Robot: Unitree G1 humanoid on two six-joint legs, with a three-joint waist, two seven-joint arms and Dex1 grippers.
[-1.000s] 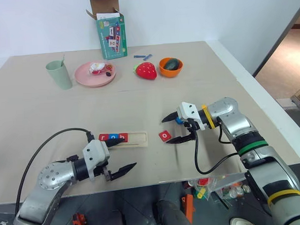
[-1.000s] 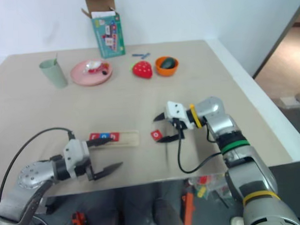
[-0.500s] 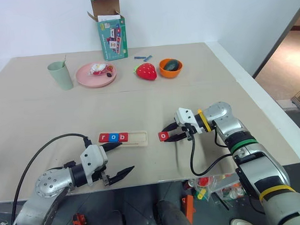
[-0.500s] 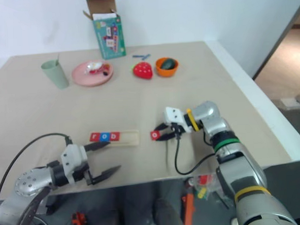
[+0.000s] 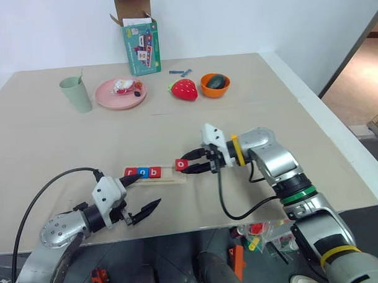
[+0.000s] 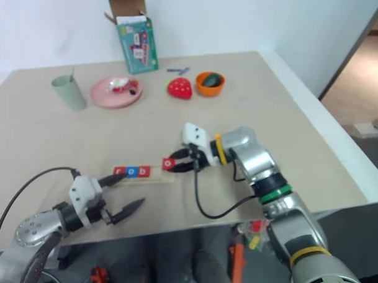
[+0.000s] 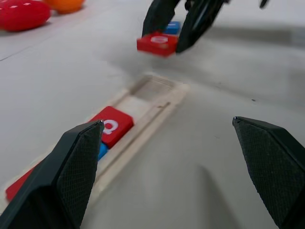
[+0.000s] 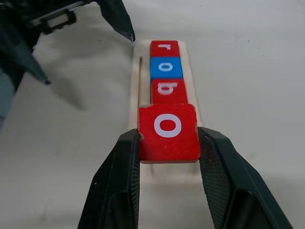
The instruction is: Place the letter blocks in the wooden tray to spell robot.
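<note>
The right gripper (image 8: 167, 143) has its 2 black fingers (image 8: 116, 181) closed on the side edges of a red square tile with a white "o" (image 8: 168, 132), holding it flat and lifted just above the empty right end of the long pale wooden tray (image 5: 177, 178). In the head view this held tile (image 5: 182, 164) hangs at the tray's right end, apart from the tiles already set. In the tray's groove lie 3 tiles in a row, touching each other: a red "r" tile (image 8: 165, 47), a blue "o" tile (image 8: 166, 67) and a red "b" tile (image 8: 168, 89), filling the left part of the tray. A small blue tile (image 7: 172, 27) lies on the worktop behind the right fingers; its letter cannot be read.

The left gripper (image 5: 136, 195) stands with its fingers spread wide and empty, near the front edge of the beige worktop (image 5: 65, 146), just in front of the tray's left end.

Along the far side of the worktop stand a pale green cup (image 5: 74, 94), a round pink plate (image 5: 107, 98) with small items on it, a red toy strawberry (image 5: 183, 89), an orange bowl (image 5: 214, 85) and an open teal cardboard box (image 5: 141, 42).
</note>
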